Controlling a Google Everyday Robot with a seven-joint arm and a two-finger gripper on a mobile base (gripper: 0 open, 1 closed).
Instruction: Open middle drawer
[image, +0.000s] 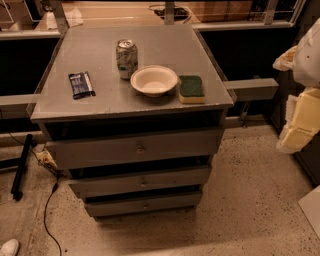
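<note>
Middle drawer looks closed, between top drawer and bottom drawer. Gripper at right edge, well apart; it is open. Risk: small knob, fronts stacked close, so a slip or the wrong drawer pulled.

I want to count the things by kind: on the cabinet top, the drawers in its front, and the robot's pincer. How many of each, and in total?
can: 1
bowl: 1
sponge: 1
dark packet: 1
drawers: 3 (top drawer, middle drawer, bottom drawer)
pincer: 1, at the right edge, apart from the cabinet
Total: 8
</note>
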